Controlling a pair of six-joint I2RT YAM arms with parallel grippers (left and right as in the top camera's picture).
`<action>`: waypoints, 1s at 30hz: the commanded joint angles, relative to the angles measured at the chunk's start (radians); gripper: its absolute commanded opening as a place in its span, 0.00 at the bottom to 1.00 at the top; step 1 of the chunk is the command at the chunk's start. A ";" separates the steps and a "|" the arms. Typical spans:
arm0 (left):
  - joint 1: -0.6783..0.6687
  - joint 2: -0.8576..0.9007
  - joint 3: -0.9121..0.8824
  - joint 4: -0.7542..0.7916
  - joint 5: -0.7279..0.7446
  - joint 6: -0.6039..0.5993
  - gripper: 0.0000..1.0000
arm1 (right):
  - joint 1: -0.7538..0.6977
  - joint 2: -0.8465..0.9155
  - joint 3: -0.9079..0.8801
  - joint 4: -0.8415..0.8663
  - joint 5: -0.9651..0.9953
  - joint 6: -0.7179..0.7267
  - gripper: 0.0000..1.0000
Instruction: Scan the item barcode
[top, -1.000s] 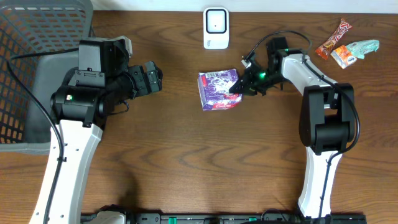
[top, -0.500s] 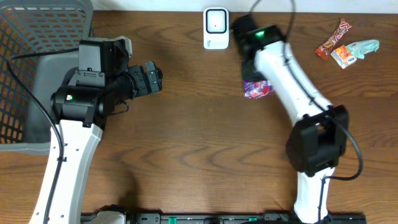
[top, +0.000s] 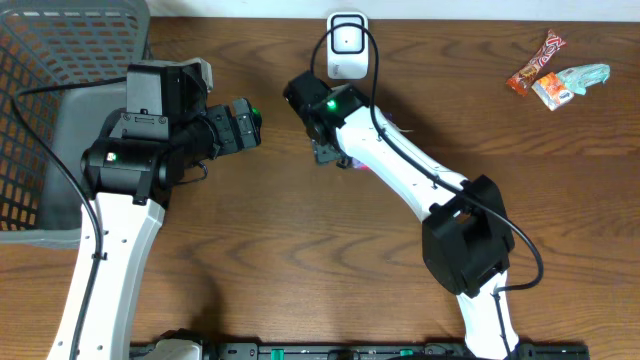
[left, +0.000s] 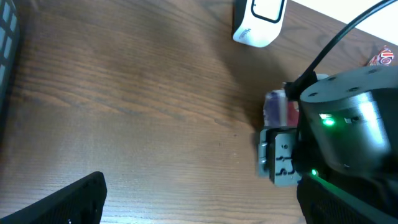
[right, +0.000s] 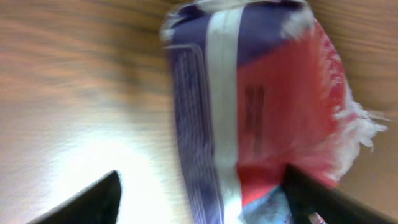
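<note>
Packet (right: 249, 106) down on the table (top: 300, 260), just short of the scanner (top: 347, 45), my right gripper (right: 202, 183) open above it.
Nearest me, my right arm (top: 420, 180) slants across and hides most of the packet from overhead; the basket (top: 60, 60) sits at my left. Left gripper (left: 202, 202) hangs wide open, empty. Right fingers are spread at the purple-and-red packet, one clear of it, the other at its torn edge; I can't tell if it touches. Snack wrappers (top: 555, 75) lie far right.
</note>
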 joint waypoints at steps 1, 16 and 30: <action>0.003 -0.009 0.000 -0.001 -0.006 0.010 0.98 | -0.047 -0.005 0.164 -0.055 -0.063 -0.012 0.75; 0.003 -0.009 0.000 -0.001 -0.006 0.010 0.98 | -0.421 -0.001 0.053 -0.049 -0.813 -0.416 0.66; 0.003 -0.009 0.000 -0.001 -0.006 0.010 0.98 | -0.405 -0.002 -0.362 0.379 -0.905 -0.231 0.01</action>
